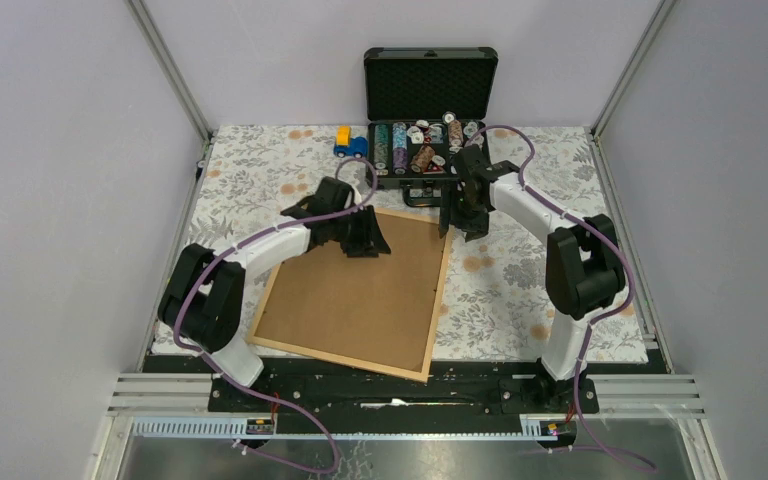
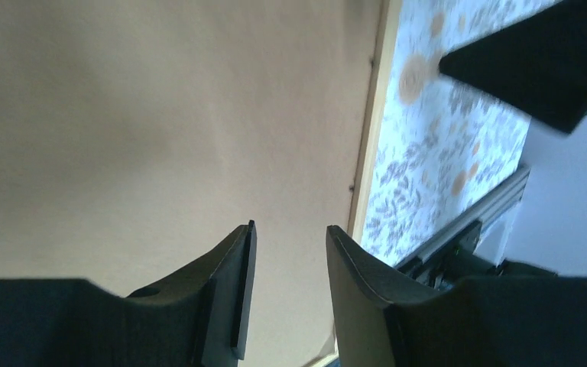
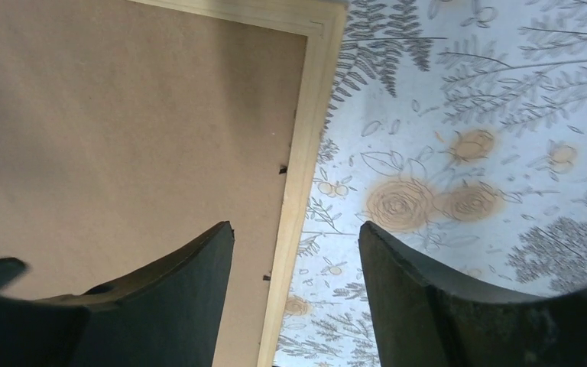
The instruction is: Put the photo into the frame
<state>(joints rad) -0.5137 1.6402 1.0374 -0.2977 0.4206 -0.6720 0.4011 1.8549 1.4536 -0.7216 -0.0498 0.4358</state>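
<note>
The frame (image 1: pixel 439 305) of thin light wood lies flat on the floral cloth, filled by a plain brown backing board (image 1: pixel 355 295). The photo is out of view. My left gripper (image 1: pixel 368 240) hovers over the board's far part, open, with only bare board (image 2: pixel 160 115) between its jaws (image 2: pixel 291 226). The frame's rail (image 2: pixel 371 138) runs just to the right of it. My right gripper (image 1: pixel 457 222) is at the frame's far right corner, open (image 3: pixel 296 225). Its jaws straddle the wooden rail (image 3: pixel 306 138), board (image 3: pixel 122 115) on one side and cloth on the other.
An open black case (image 1: pixel 430 100) with chips stands at the back, close behind the right gripper. A small blue and yellow toy car (image 1: pixel 350 143) sits left of it. The floral cloth (image 1: pixel 520 290) covers the table; enclosure walls and metal posts surround it.
</note>
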